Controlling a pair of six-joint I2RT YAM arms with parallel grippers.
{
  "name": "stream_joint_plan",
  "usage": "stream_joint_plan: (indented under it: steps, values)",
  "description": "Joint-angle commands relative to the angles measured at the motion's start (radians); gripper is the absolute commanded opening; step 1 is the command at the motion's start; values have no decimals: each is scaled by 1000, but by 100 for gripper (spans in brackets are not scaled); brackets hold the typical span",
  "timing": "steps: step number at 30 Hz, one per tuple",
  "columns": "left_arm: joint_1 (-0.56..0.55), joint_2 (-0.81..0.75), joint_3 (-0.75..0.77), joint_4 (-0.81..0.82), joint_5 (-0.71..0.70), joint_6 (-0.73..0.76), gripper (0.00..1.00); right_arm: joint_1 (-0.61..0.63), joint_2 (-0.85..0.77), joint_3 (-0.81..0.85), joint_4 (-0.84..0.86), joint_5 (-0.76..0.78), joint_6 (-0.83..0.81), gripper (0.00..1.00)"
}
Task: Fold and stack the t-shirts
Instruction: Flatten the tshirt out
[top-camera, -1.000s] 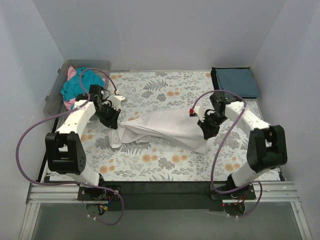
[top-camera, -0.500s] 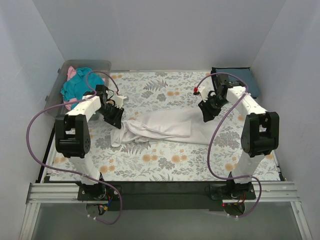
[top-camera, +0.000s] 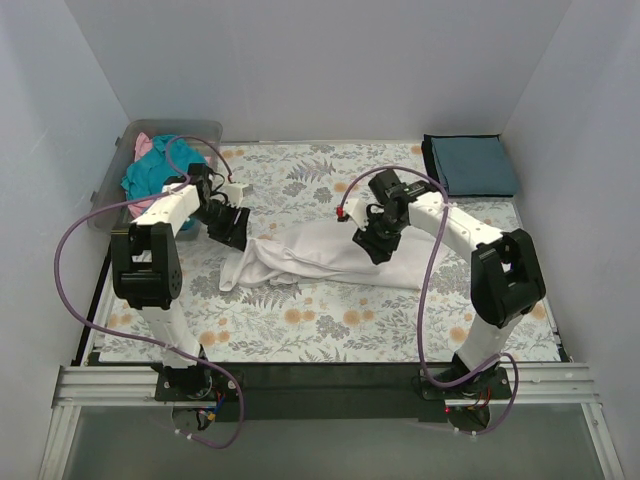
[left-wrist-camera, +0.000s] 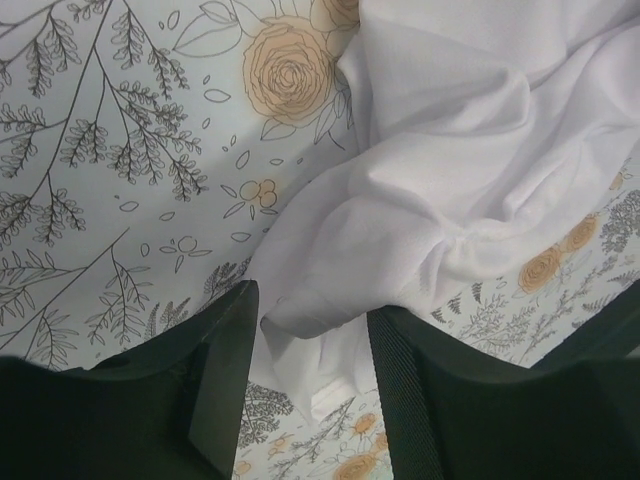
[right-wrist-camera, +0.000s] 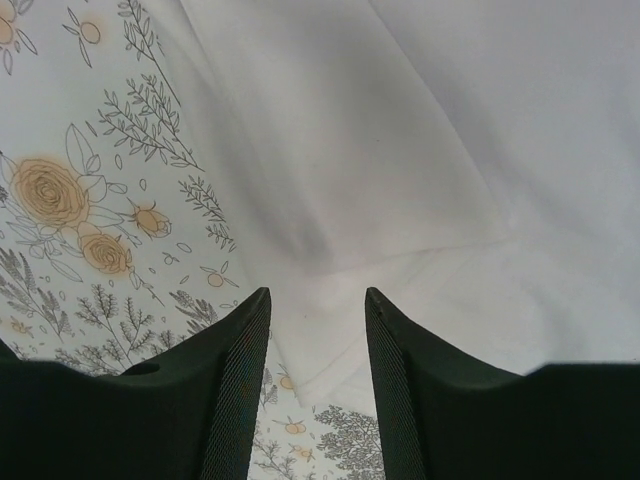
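The white t-shirt (top-camera: 320, 255) lies crumpled in a long band across the middle of the floral cover. My left gripper (top-camera: 229, 229) hangs over its bunched left end, jaws open, with a fold of white cloth (left-wrist-camera: 400, 230) below and between the fingers (left-wrist-camera: 226, 370). My right gripper (top-camera: 373, 244) is open just above the shirt's middle, its fingers (right-wrist-camera: 240, 370) straddling a flat hem edge (right-wrist-camera: 400, 200). A folded dark slate-blue t-shirt (top-camera: 470, 165) lies at the back right. Teal (top-camera: 158, 172) and pink (top-camera: 144, 146) t-shirts sit heaped in the bin.
A clear plastic bin (top-camera: 205, 130) stands at the back left corner. The floral table cover (top-camera: 300, 330) spreads over the table, bare in front of the shirt. Grey walls close in the back and both sides. Purple cables loop off both arms.
My right gripper has swung from the shirt's right end leftward to its middle. The shirt's right part now lies flatter. My left gripper has shifted only slightly toward the back.
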Motion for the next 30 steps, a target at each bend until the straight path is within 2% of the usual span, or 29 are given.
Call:
stream_joint_plan:
  steps: [1, 8, 11, 14, 15, 17, 18, 20, 27, 30]
  values:
    - [54, -49, 29, -52, 64, -12, 47, 44, 17, -43, 75, 77, 10, 50]
    - [74, -88, -20, -50, 76, -17, 58, 99, 42, -95, 121, 103, 11, 51]
    - [76, -91, -38, -47, 81, -21, 58, 116, 48, -121, 150, 132, 5, 50]
    - [76, -98, -66, -35, 82, -32, 61, 118, 54, -132, 170, 169, -1, 39]
    - [76, -103, -73, -30, 79, -32, 62, 119, 51, -136, 177, 185, -2, 29]
    - [76, -111, -86, -24, 79, -27, 65, 118, 40, -138, 182, 199, -2, 19]
    - [76, -112, -90, -22, 84, -26, 66, 118, 36, -133, 181, 210, -1, 9]
    - [76, -121, -89, -26, 97, -26, 68, 118, 14, -130, 179, 219, 1, 1]
    - [76, -155, -44, -26, 121, -26, 69, 110, -69, -124, 179, 232, -4, 1]
    - [78, -157, -21, -74, 108, 12, 69, 98, -89, -107, 174, 230, -1, 1]
